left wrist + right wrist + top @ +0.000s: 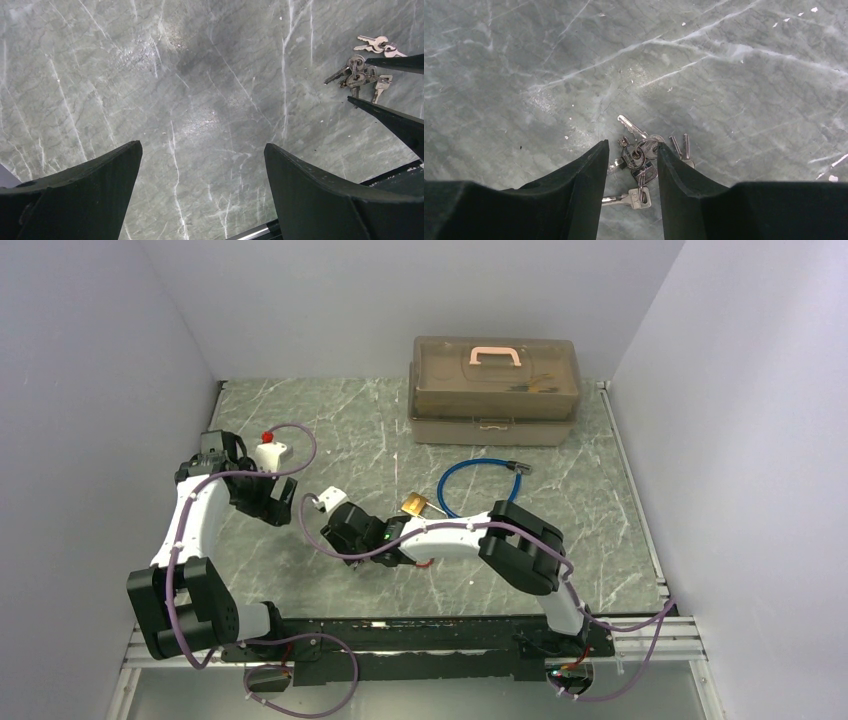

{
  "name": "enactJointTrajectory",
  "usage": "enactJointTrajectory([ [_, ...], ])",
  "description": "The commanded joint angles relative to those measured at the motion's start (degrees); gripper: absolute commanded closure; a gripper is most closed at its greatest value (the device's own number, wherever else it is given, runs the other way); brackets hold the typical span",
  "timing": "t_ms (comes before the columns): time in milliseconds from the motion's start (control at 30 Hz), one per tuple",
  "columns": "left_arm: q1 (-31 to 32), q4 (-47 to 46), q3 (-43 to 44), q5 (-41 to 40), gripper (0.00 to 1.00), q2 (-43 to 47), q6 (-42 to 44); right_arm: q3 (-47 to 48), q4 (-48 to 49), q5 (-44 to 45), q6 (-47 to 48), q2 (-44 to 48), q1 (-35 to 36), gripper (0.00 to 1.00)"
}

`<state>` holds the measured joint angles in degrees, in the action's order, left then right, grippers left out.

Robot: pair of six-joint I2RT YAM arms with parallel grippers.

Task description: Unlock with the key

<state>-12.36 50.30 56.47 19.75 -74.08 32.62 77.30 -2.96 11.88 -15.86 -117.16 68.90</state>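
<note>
Right gripper (632, 145), jaws partly apart, straddles the key bunch (644, 150) on the table (499, 75); left gripper (201, 145), jaws wide apart, hovers near those keys.

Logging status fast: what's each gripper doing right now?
Left gripper: wide open, empty.
Right gripper: open, straddling the key bunch lying on the table.

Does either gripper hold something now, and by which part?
Left gripper: nothing, open. Right gripper straddles the key bunch on the table; a grip cannot be told.
</note>
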Motion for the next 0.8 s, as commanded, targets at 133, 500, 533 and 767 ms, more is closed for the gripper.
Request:
enactJointTrajectory([
  [133, -0.3, -1.01, 0.51, -0.41, 0.01, 0.6, 1.04, 1.97, 0.51, -0.6, 0.39, -1.9, -0.65, 0.61],
  [500, -0.3, -1.26, -0.58, -0.33, 0.01, 1.14, 1.13, -0.3, 2.6, 0.2, -0.31, -0.73, -1.12, 0.79],
  [533, -0.3, -1.3, -0.63, -0.31, 0.01, 1.15, 1.06, -0.63, 2.61, 0.31, -0.19, -0.39, -1.08, 0.83],
  [767, -0.29, -0.51, 0.02, 0.22, 0.01, 1.31, 0.95, -2.85, 5.82, -0.18, 0.04, 2.77, -1.14, 1.0],
])
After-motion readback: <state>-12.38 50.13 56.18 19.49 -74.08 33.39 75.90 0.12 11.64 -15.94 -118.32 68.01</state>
